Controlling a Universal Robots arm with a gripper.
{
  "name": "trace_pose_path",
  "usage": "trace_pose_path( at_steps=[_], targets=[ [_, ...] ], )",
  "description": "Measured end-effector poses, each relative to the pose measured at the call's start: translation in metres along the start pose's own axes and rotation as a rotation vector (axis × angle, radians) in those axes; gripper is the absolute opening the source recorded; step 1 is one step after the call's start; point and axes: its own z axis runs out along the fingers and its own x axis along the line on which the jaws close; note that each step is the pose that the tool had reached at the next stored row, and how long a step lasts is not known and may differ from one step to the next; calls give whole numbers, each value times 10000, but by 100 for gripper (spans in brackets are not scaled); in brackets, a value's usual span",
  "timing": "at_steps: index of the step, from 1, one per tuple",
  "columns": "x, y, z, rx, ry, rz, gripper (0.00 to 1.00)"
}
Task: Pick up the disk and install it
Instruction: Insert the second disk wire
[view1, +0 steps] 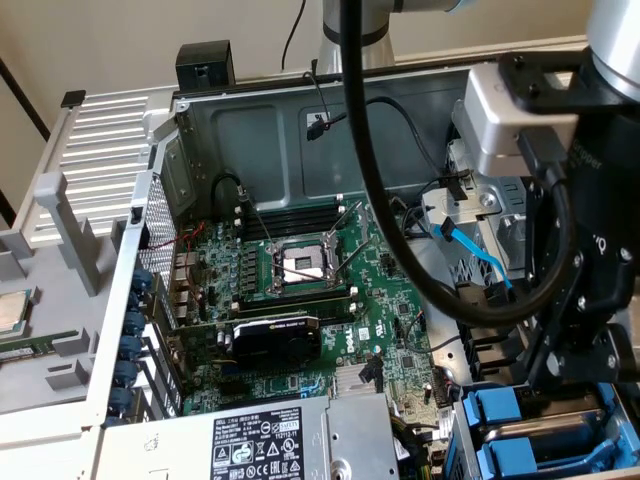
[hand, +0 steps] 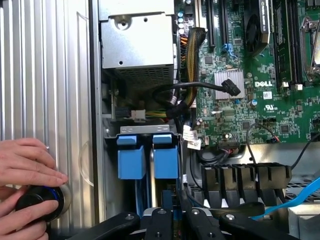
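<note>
The disk (hand: 165, 161), a drive in a bright blue carrier seen edge-on, stands upright in the drive bay of an open computer case. A look-alike blue-framed drive (hand: 131, 160) stands right beside it. My gripper (hand: 175, 206) sits directly over the disk's near edge, its dark fingers (hand: 159, 220) drawn close together on that edge. In the exterior view my gripper (view1: 575, 385) hangs at the case's right end, just above the blue carriers (view1: 505, 410).
A person's hand (hand: 30, 165) rests on a black knob (hand: 37, 202) outside the case wall. The grey power-supply box (view1: 290, 440) lies beside the bay. A green motherboard (view1: 300, 300), a thick black cable (view1: 380, 180) and a blue ribbon cable (view1: 480, 260) crowd the case.
</note>
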Motion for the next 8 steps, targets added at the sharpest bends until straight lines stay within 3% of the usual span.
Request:
trace_pose_path(
  at_steps=[8],
  targets=[
    [-6, 0, 10, 0, 5, -25, 16]
  ],
)
